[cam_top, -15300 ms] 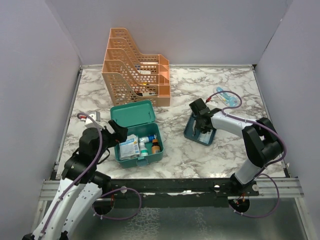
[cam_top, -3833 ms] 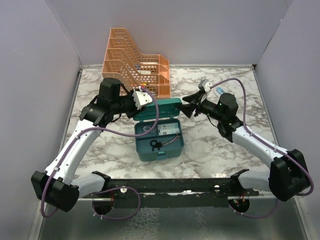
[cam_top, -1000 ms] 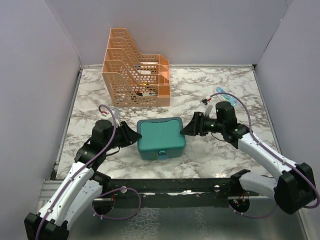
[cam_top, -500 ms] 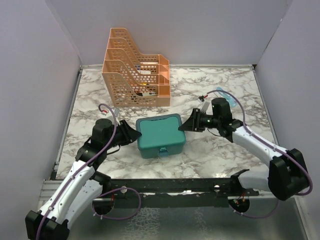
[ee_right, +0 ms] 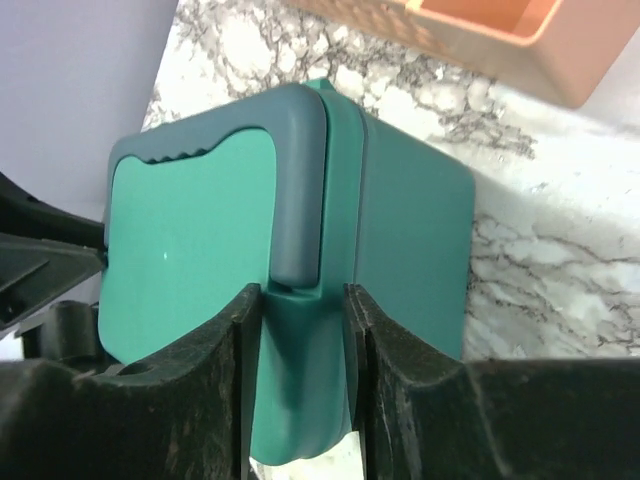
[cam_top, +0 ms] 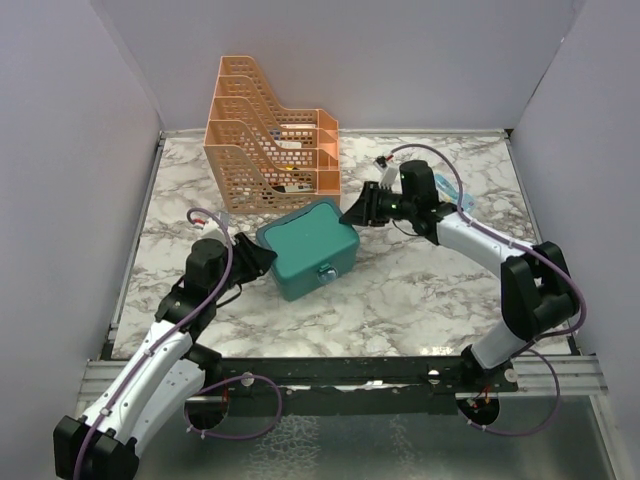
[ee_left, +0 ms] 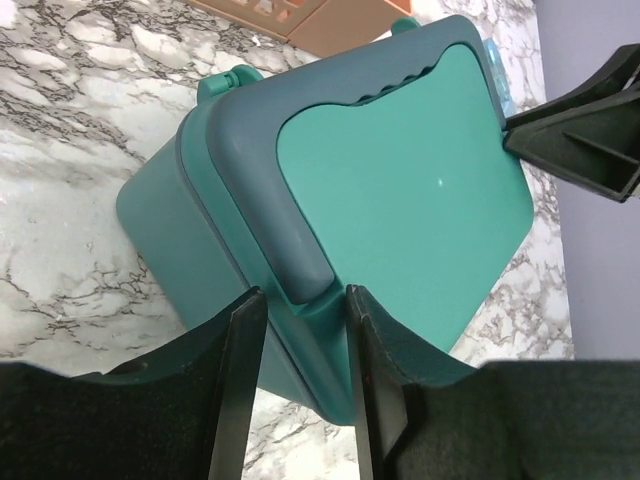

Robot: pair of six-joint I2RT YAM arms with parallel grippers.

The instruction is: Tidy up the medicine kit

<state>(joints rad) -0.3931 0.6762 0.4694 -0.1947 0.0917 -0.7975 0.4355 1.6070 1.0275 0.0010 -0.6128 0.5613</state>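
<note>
The medicine kit [cam_top: 305, 245], a teal box with its lid down, lies skewed on the marble table, its right end turned toward the back. Its small latch [cam_top: 325, 275] faces the near edge. My left gripper [cam_top: 262, 256] is at the kit's left end. In the left wrist view the kit [ee_left: 400, 190] has its end tab pinched in the left gripper [ee_left: 305, 295]. My right gripper [cam_top: 352, 212] grips the opposite end. The right wrist view shows that right gripper [ee_right: 303, 290] pressed onto both sides of the kit [ee_right: 190, 250] at its end tab.
The orange perforated file rack [cam_top: 270, 140] stands just behind the kit, close to its far corner, and shows in both wrist views as an orange rack [ee_right: 480, 30]. A small blue-and-white packet [cam_top: 462, 200] lies at the right behind the right arm.
The right gripper has shut onto the kit's right end and swung it back toward the rack. The kit now sits turned counterclockwise. The left gripper stays at the left end.
</note>
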